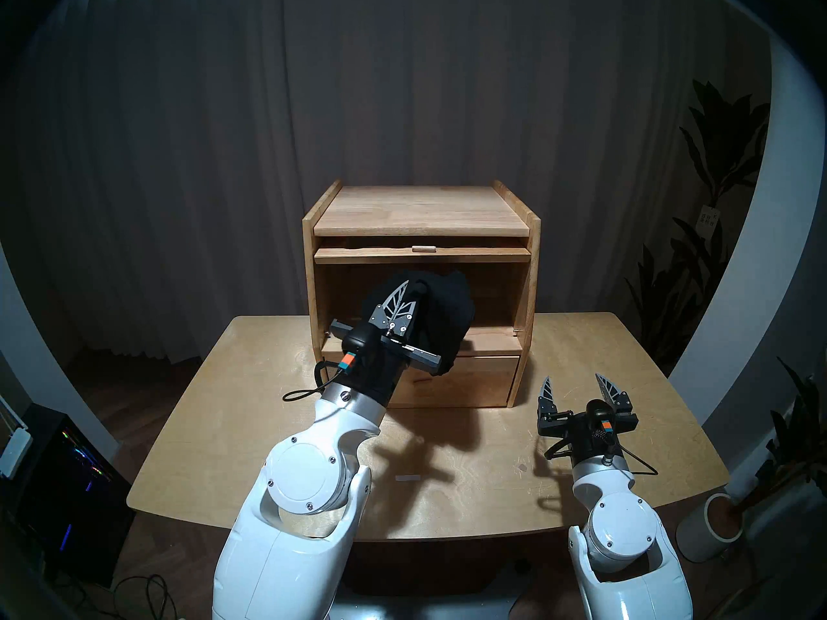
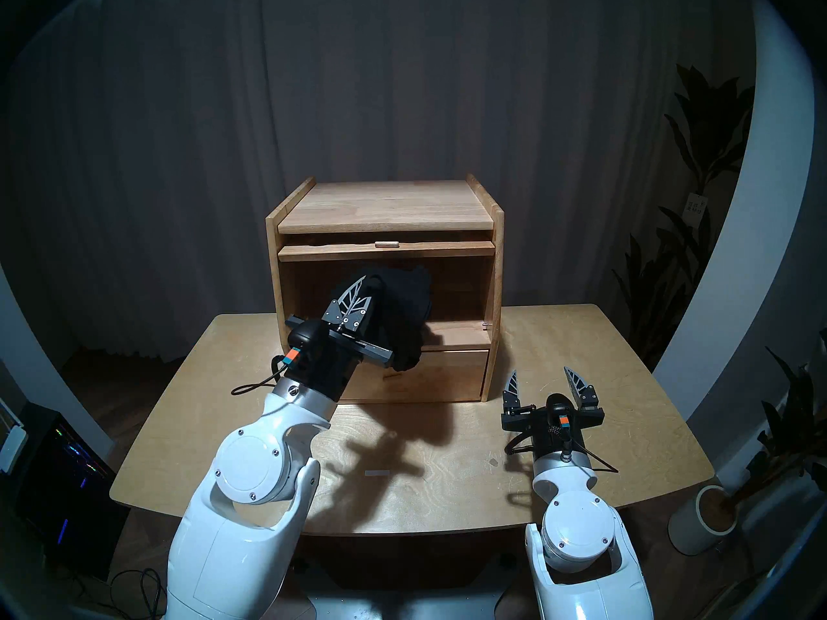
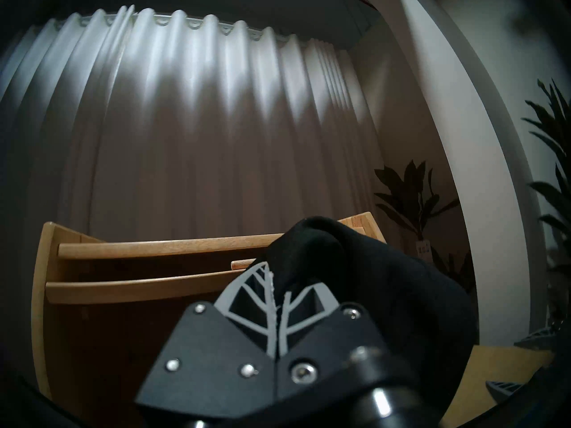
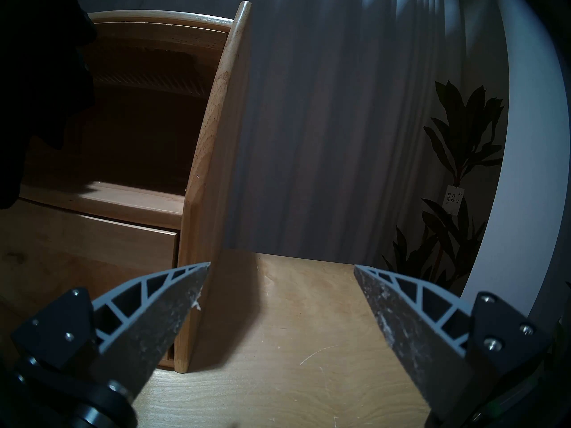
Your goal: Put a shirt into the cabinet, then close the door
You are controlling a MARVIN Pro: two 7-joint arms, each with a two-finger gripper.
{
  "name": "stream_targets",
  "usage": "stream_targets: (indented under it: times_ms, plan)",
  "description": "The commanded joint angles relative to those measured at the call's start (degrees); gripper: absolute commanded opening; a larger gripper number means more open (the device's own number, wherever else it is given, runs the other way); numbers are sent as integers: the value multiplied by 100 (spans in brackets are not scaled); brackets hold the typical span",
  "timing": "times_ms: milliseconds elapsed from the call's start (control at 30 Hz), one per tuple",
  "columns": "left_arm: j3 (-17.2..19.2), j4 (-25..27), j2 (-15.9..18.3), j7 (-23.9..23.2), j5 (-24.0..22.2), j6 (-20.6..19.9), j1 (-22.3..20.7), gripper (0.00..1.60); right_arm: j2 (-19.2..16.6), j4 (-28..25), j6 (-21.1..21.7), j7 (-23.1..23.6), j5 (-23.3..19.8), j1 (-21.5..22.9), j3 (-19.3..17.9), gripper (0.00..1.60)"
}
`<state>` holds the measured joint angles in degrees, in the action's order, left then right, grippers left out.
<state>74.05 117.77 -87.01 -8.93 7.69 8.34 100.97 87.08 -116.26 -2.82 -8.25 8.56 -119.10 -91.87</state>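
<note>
- The shirt [image 1: 436, 319] is a black soft bundle that hangs in the air in front of the open upper compartment of the cabinet [image 1: 420, 212], about at its middle; its lower end droops over the drawer front [image 1: 474, 379].
- In the left wrist view the shirt [image 3: 364, 282] fills the area from the centre toward 4 o'clock and covers the right end of the cabinet [image 3: 43, 282].
- The left gripper [image 1: 405, 294] is clamped on the shirt: its two ribbed fingers [image 3: 262, 294] are pressed together with the black cloth pinched between them. It points up and toward 1 o'clock in the head view.
- The door [image 1: 423, 255] is lifted and lies flat just under the top board, only its front edge showing, with the small peg handle [image 1: 424, 248] on it. The compartment stands open.
- Whether any part of the shirt touches the compartment floor, I cannot tell.
- The cabinet stands on the far half of a light wooden table [image 1: 626, 426], about the middle.
- The right gripper [image 1: 577, 388] hovers above the table at 4 o'clock from the cabinet, near its right front corner, well apart from the shirt. Its fingers [image 4: 160, 303] are spread wide with nothing between them.
- A small pale strip [image 1: 408, 478] lies on the table at 6 o'clock from the cabinet.
- A grey curtain [image 1: 402, 91] is behind, and dark plants [image 1: 716, 158] stand at 3 o'clock.
</note>
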Motion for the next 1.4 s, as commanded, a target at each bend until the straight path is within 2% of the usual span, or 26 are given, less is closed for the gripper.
stream_targets:
  times_ms: [0, 33, 67, 167, 267, 300, 333, 467, 600, 667, 833, 1000, 1033, 1100, 1267, 1367]
  plan:
    - [36, 105, -249, 49, 307, -562, -659, 0, 0, -139, -34, -12, 5, 6, -4, 160]
    - [32, 109, -261, -5, 278, -807, -710, 0, 0, -138, -34, -12, 5, 7, -4, 160]
    - [32, 109, -261, -5, 278, -807, -710, 0, 0, -138, -34, -12, 5, 7, -4, 160]
    - [55, -121, -309, -55, 221, -1188, -863, 0, 1, -143, -34, -12, 5, 3, -4, 160]
    - [110, -445, -403, -34, 365, -1662, -1132, 0, 1, -152, -34, -13, 6, -3, -4, 160]
    - [170, -523, -384, -32, 436, -1613, -1023, 0, 1, -152, -34, -13, 6, -3, -4, 160]
    - [183, -688, -427, -6, 491, -1837, -1174, 0, 1, -154, -34, -13, 6, -5, -4, 160]
    - [399, -1156, -498, 237, 380, -2241, -1320, 0, 1, -149, -34, -12, 6, -1, -4, 160]
    - [512, -1399, -544, 631, 259, -2837, -1552, 0, 1, -153, -34, -13, 6, -4, -4, 160]
    - [541, -1486, -551, 852, 195, -2947, -1633, 0, 1, -152, -33, -13, 6, -4, -4, 160]
    - [513, -1380, -575, 1386, -251, -3510, -1841, 0, 0, -143, -33, -12, 5, 2, -4, 160]
    - [237, -1039, -594, 1871, -708, -4104, -1962, 0, 0, -145, -33, -12, 5, 1, -4, 160]
    - [237, -1039, -594, 1871, -708, -4104, -1962, 0, 0, -145, -33, -12, 5, 1, -4, 160]
    - [69, -850, -609, 2093, -1064, -4481, -2026, 0, 0, -142, -33, -12, 5, 3, -4, 160]
    - [-257, -636, -639, 2678, -1493, -4744, -2160, 0, 1, -155, -33, -13, 6, -5, -4, 160]
    - [-422, -788, -652, 2963, -1555, -4504, -2211, 0, 2, -165, -32, -13, 6, -13, -4, 160]
